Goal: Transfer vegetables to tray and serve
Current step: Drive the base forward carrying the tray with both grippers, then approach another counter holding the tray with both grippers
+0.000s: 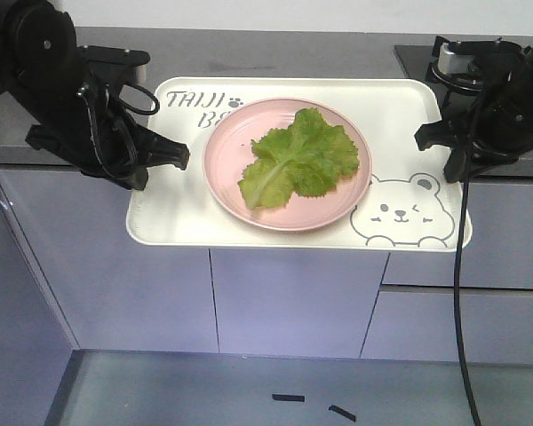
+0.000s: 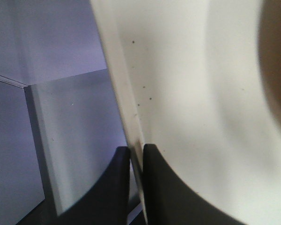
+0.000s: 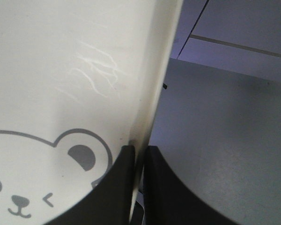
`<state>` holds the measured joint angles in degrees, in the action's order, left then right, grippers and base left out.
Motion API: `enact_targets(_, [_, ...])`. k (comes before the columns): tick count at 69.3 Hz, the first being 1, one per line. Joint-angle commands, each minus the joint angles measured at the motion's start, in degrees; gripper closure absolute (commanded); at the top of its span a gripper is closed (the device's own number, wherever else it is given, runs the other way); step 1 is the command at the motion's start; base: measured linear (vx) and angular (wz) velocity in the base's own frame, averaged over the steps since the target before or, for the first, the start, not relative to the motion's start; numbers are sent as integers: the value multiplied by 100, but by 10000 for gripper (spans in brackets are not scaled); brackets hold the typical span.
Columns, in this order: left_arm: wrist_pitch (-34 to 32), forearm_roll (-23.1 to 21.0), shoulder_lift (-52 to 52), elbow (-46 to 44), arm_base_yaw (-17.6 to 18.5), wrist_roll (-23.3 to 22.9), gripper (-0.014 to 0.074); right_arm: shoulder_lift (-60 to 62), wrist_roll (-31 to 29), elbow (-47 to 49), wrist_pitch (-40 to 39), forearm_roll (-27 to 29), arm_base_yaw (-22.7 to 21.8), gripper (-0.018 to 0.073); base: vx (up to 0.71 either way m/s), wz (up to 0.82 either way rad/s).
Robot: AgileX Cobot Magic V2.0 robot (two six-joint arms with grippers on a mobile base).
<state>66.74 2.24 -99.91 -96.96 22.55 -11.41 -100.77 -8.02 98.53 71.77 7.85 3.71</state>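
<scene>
- Lilac cabinet fronts [image 1: 293, 302] and a grey counter [image 1: 249, 49] fill the kitchen view, with a stove burner [image 1: 457, 58] at the far right corner.
- On the tray [image 1: 178, 213] sits a round pink plate [image 1: 338, 209], and the vegetables [image 1: 298, 160], one ruffled green lettuce leaf, lie flat across the middle of that plate.
- So the transfer part looks done: the leaf is on the tray, resting on the plate and not on the tray's own surface.
- At the tray's left rim, the left pincer [image 1: 179, 155] is pinching; the left wrist view shows its two dark fingers on either side of the thin lip.
- At the rim beside the bear drawing, the right pincer [image 1: 424, 138] is pinching in the same way, as the right wrist view shows.
- With the tray's front edge reaching out past the counter over the cabinet fronts, it appears to be carried between both arms.
- Serving is what remains: bringing the tray level to its destination, which is not in view, setting it down, and letting go on both sides.
</scene>
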Motion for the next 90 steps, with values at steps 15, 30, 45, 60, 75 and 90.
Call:
enact_targets(15, [-404, -114, 317, -172, 43, 133, 602, 311, -233, 169, 145, 191, 11, 565, 6, 4])
enact_targets(30, [-404, -114, 317, -172, 43, 133, 602, 311, -233, 169, 145, 191, 11, 565, 8, 4])
enact_targets(45, [-404, -114, 317, -172, 43, 133, 602, 311, -233, 169, 145, 191, 11, 565, 10, 7])
enact_targets(60, [-404, -114, 317, -172, 43, 133, 602, 311, -233, 169, 145, 191, 11, 565, 12, 3])
enact_targets(75, [-404, -114, 317, -172, 43, 133, 602, 311, -233, 169, 145, 191, 11, 565, 13, -1])
enact_targets(90, [-404, -114, 317, -172, 43, 133, 602, 311, -233, 169, 145, 191, 11, 565, 13, -6])
